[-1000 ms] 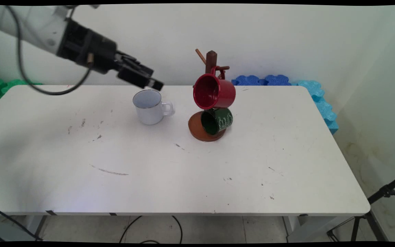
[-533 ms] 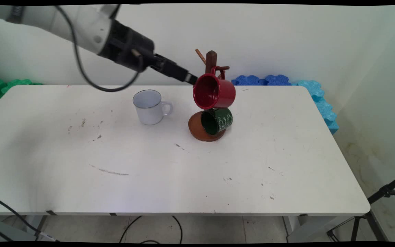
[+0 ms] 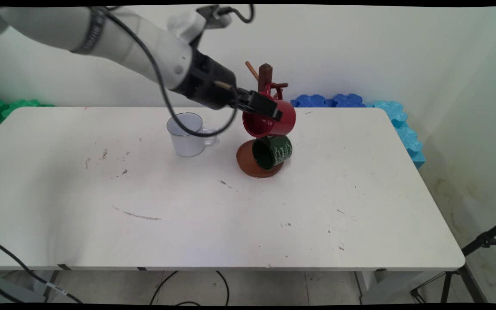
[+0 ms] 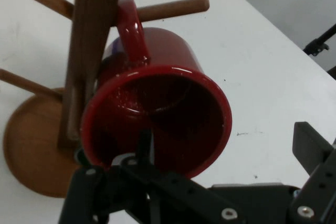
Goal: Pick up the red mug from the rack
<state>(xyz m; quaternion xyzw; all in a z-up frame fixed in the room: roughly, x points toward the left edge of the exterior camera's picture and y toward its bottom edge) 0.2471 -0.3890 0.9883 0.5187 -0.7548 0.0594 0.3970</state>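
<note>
Fingers (image 4: 310, 150) apart, straddling my red mug's (image 3: 274, 120) rim: one inside mouth, one outside. Mug hangs by handle on rack (image 3: 265, 75) peg; green mug (image 3: 274, 151) below; white mug (image 3: 186, 135) nearby on table (image 3: 230, 215).

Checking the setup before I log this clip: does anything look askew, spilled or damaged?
Nothing spilled or broken. The red mug and green mug hang by their handles from the wooden mug tree; the white mug stands upright on the table. The table only bears scuff marks. The gripper is at the red mug's rim.
</note>
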